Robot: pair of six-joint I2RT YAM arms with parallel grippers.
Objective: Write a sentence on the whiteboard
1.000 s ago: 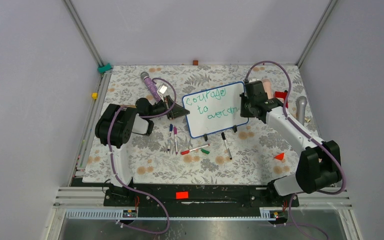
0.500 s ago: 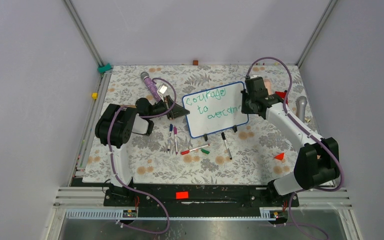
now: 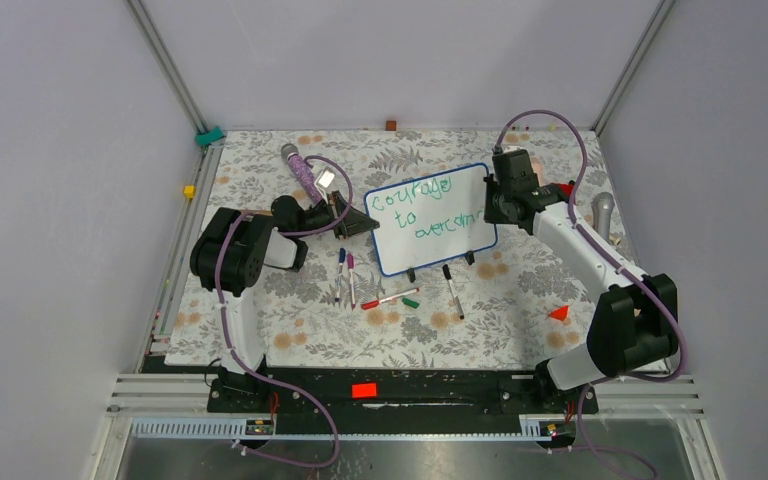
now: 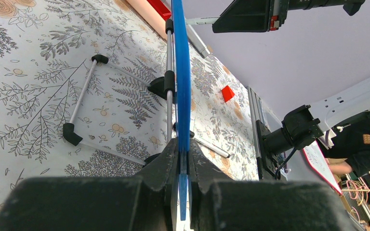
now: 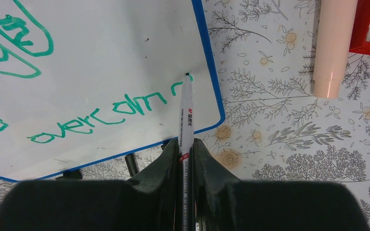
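whiteboard (image 3: 430,218), small, glossy white and rectangular with a thin blue frame, stands propped on two black clip feet (image 3: 411,273) in the middle of the table (image 3: 260,320), toward its far half, between the two arms. the table wears a pale cover printed with grey ferns and orange flowers; plain lilac-grey walls (image 3: 390,60) and slanting aluminium posts (image 3: 165,65) close the space in. the green handwritten sentence (image 3: 415,210) runs in three lines, "courage", "to" and "overcom", with one more stroke begun near the right edge. the left gripper (image 4: 180,159) is clamped tight on the board's left edge. the right gripper (image 5: 185,149) is closed on a slim white marker (image 5: 186,110), its dark tip at the board's face just beside that last stroke. several loose markers (image 3: 392,297) lie on the cover in front of the board, and a pale pink cylinder (image 5: 335,45) lies off to its right.
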